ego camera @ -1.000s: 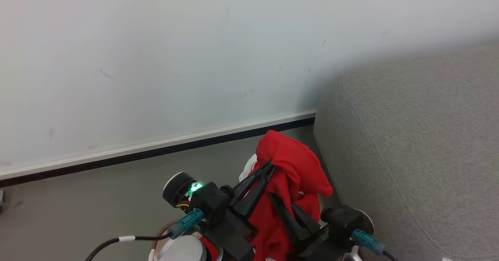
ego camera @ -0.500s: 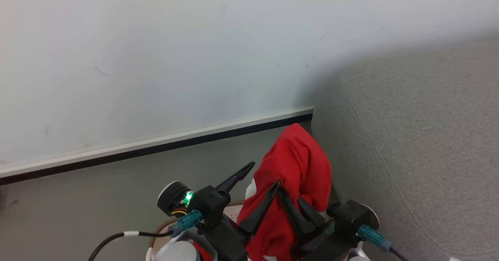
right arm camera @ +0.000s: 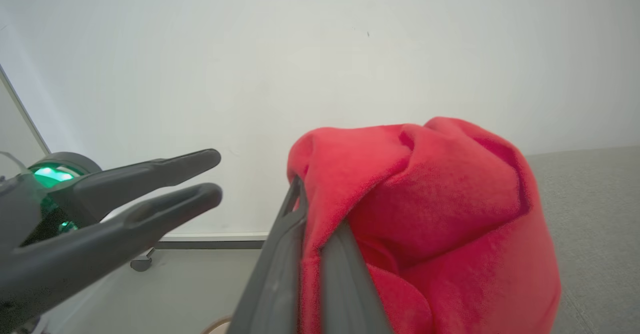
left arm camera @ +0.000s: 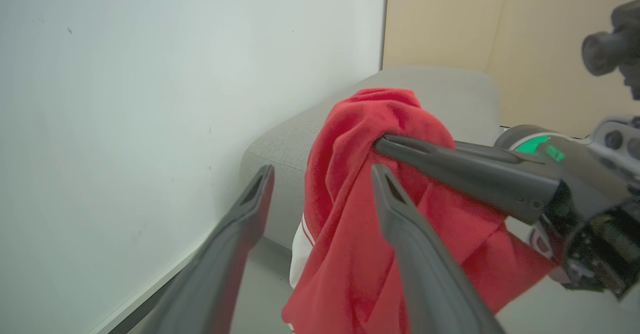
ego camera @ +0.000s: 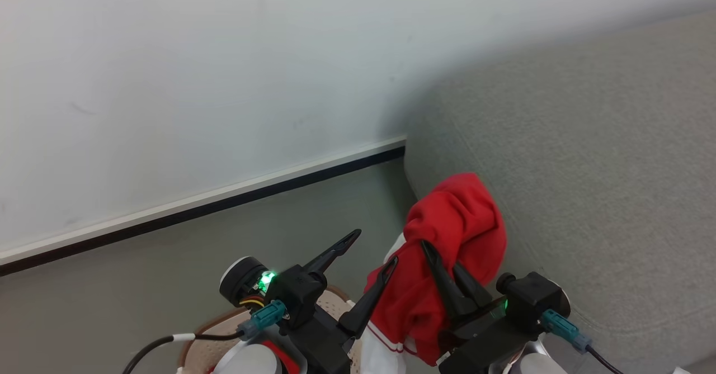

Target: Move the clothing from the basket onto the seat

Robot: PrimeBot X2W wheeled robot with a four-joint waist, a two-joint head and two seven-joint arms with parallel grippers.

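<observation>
A bright red garment (ego camera: 461, 223) hangs bunched from my right gripper (ego camera: 440, 255), which is shut on it just in front of the grey seat's (ego camera: 587, 156) near side. A white band (ego camera: 386, 343) trails at the garment's lower end. My left gripper (ego camera: 376, 246) stands open beside the cloth, one finger close against it. Under my arms lies the cream basket (ego camera: 210, 347) with its brown rim; a scrap of red (ego camera: 278, 358) shows inside it. The right wrist view has the garment (right arm camera: 425, 194) draped over the closed fingers. The left wrist view shows the open fingers (left arm camera: 390, 199) next to the cloth (left arm camera: 345, 209).
A white wall (ego camera: 224, 72) with a dark baseboard (ego camera: 224, 203) runs behind, above grey floor (ego camera: 140, 273). The seat (left arm camera: 450, 87) meets the wall at a corner. A beige panel (left arm camera: 525, 34) stands behind the seat. A small caster (right arm camera: 141, 262) sits by the wall.
My left gripper opened and let go of the red garment. My right gripper carried it to the right, up against the seat's side. The head camera also turned right.
</observation>
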